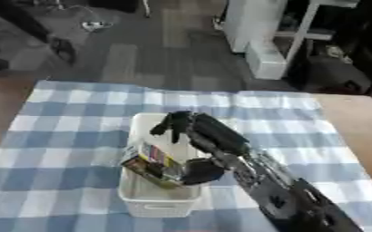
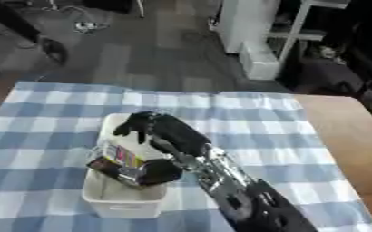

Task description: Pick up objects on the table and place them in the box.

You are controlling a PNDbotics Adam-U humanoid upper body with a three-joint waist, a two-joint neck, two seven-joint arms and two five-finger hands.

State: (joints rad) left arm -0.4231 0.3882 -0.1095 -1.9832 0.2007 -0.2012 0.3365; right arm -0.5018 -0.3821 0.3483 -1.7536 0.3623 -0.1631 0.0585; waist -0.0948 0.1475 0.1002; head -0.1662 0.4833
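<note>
A grey carpet-tile floor runs back to a white shelf unit at the far side, and nearer to me stands one wooden table under one blue-and-white checked cloth. On the cloth sits a single white box, open at the top. The only arm I can see is the robot's right one, coming in from the lower right corner and reaching over the box. Its right hand hangs above the box's inside, fingers curled downward, while the thumb is tucked against one colourful packet. The packet is tilted, propped inside the box with its upper end near the left wall. I count no other loose objects on the cloth.
</note>
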